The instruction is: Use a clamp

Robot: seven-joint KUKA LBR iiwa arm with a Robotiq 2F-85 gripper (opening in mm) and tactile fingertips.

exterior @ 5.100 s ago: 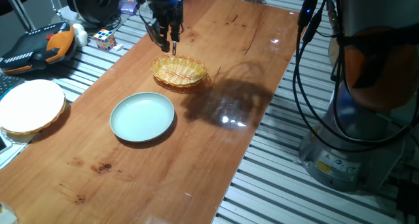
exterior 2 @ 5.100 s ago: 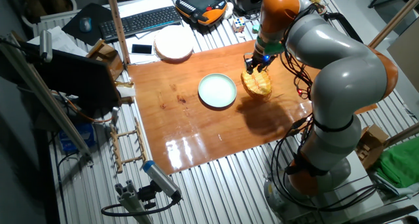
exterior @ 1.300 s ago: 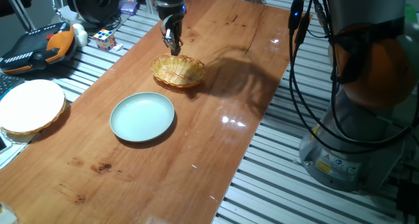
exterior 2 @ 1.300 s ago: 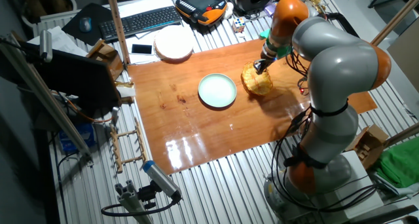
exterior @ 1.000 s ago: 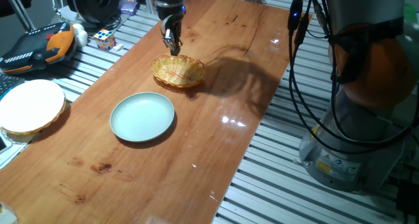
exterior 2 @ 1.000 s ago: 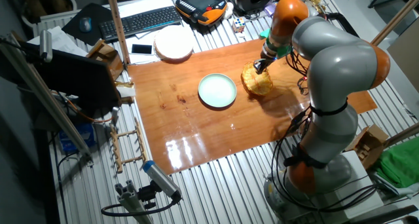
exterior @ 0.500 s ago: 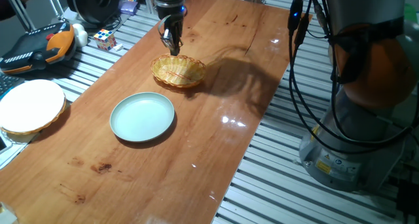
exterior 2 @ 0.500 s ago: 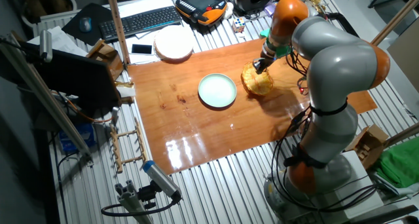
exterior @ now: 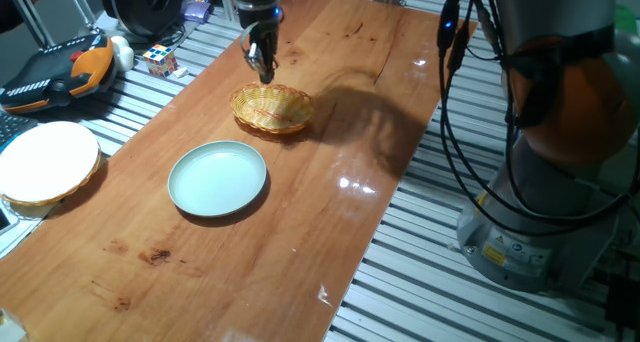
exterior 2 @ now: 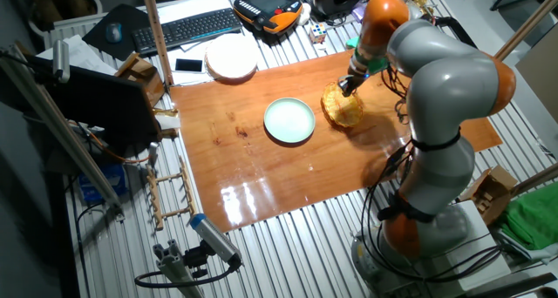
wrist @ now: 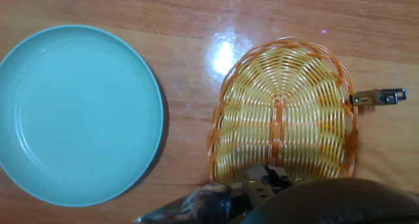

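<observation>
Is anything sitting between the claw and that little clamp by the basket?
Partly: in the hand view the clamp lies on the table against the wicker basket's outer rim, and the claw hangs over the basket's opposite edge, so the basket lies between them.

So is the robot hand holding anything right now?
No. The clamp lies on the table beside the basket, away from the gripper. Whether its fingers are open cannot be told.

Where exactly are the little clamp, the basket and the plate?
clamp (wrist: 378, 97), hand view, middle of its metal body, beside the basket's rim.
basket (wrist: 283, 112), hand view, woven floor at the centre.
plate (exterior: 217, 179), one fixed view, middle of its flat face.
</observation>
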